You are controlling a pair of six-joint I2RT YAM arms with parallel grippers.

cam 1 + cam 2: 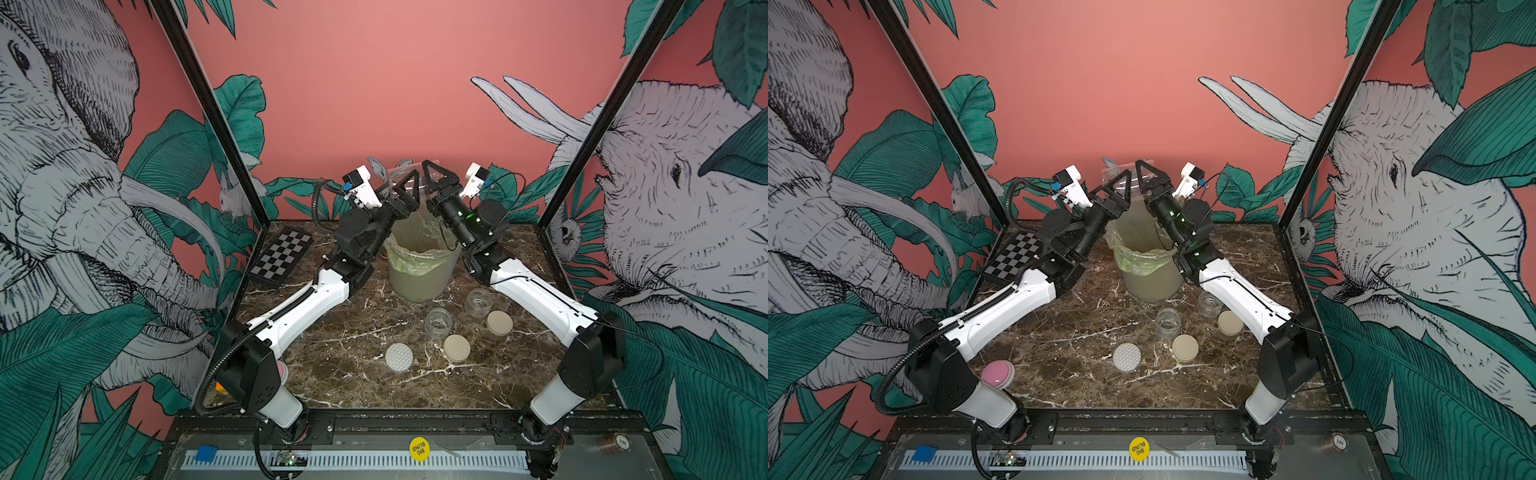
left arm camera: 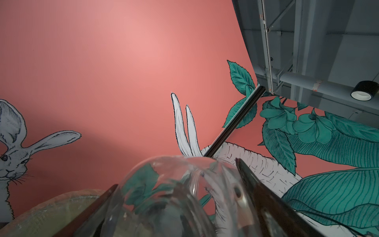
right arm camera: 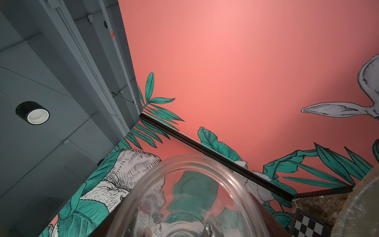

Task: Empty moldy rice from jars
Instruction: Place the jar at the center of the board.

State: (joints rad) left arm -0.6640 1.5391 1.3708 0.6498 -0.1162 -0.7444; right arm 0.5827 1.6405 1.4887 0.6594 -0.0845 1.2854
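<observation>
Jar (image 3: 184,205), clear, tall: clamped in right end effector (image 1: 430,172), raised above bin (image 1: 419,270). Left end effector (image 1: 409,183) stood with jaws apart around it. Squat jars (image 1: 438,322), two, sat lidless on counter (image 1: 332,353).

A coral-pink back wall (image 1: 395,83) rises behind a dark brown marble tabletop (image 1: 353,374) veined in white, seen in both top views. The side panels carry a pen-drawn elephant (image 1: 62,166) on one side and a horned grey beast (image 1: 665,187) on the other, among teal leaves (image 1: 241,108). Two black frame posts (image 1: 208,112) slant up from the table's far corners. A drawn rabbit (image 2: 12,160) peers from the wall in the left wrist view. Overhead, a grey beamed ceiling (image 2: 328,41) holds a round black downlight (image 3: 32,112), white inside. A black rail (image 1: 415,419) and a white slotted duct (image 1: 374,460) edge the table's near side.
</observation>
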